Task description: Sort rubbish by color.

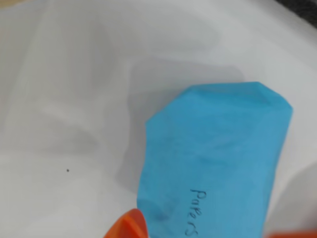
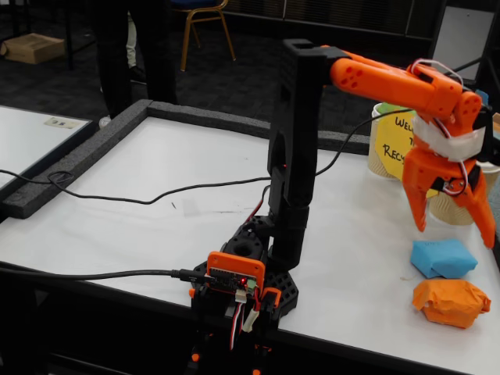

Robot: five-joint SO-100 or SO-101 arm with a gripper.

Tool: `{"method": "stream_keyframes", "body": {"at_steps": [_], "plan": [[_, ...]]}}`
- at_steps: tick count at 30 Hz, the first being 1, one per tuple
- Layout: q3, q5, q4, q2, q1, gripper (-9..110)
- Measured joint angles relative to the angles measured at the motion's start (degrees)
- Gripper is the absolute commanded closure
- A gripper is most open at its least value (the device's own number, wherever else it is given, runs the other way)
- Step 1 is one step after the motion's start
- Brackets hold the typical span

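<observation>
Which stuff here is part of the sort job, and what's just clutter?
Job:
- blue lump, under the open gripper
- orange lump
- cups, likely the bins

Clutter:
- yellow sign
- black cable
- chair
- cardboard box

No green lump in view.

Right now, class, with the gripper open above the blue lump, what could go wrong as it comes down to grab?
1. The orange lump lies close beside the blue lump; the open gripper might nudge it as it descends.
2. In the wrist view the blue lump sits off-centre, so the fingers may close on an edge and lose it.
</observation>
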Motion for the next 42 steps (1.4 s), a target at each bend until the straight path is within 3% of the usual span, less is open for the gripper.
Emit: {"method": "stream_keyframes", "body": {"at_steps": [8, 15, 25, 42], "plan": [[0.00, 0.00, -1.67, -4.57, 0.62, 70], [0.00, 0.00, -6.50, -7.56, 1.49, 89], [-0.53, 0.00, -6.59, -8.00, 1.58, 101], [-12.92, 0.00, 6.33, 7.03, 1.49, 101]]}}
